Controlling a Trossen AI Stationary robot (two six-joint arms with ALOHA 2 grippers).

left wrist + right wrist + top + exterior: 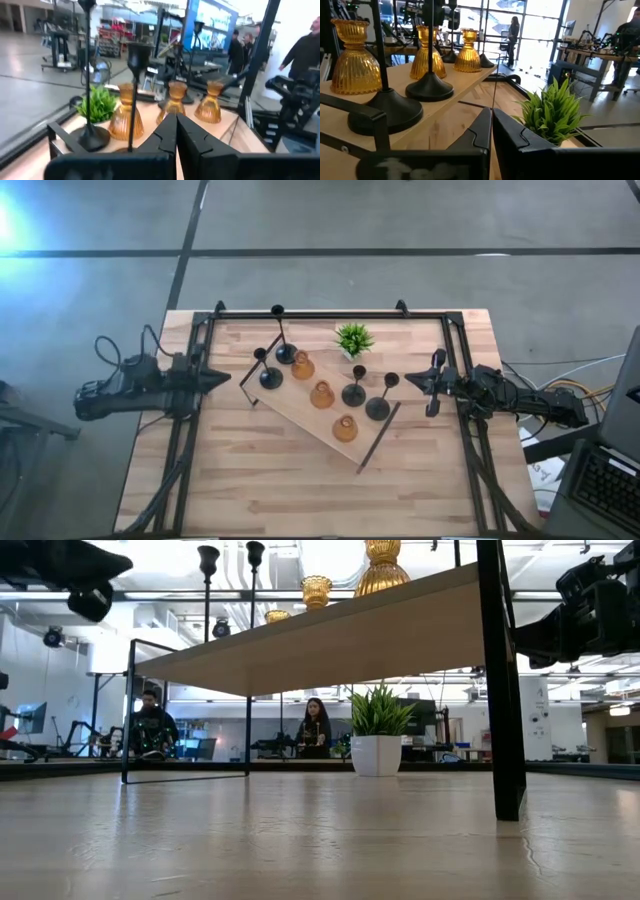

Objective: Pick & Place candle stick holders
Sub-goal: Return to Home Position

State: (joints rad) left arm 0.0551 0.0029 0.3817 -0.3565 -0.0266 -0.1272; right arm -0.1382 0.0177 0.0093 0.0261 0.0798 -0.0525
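Several candle stick holders stand on their bases on a light wooden tray (298,416) that lies slantwise across the table's middle. Three are amber bell-shaped ones (302,365) (321,394) (345,428). The black ones stand in two pairs, at the tray's far left (270,378) (286,355) and at its right (353,393) (378,408). My left gripper (226,378) (176,131) is shut and empty, left of the tray. My right gripper (410,381) (491,125) is shut and empty, right of the tray.
A small green potted plant (354,340) stands behind the tray, near the table's far edge. The tray rests raised on dark frame legs (498,690). A dark rail frame (300,313) runs along the far edge and both sides. People stand in the room beyond.
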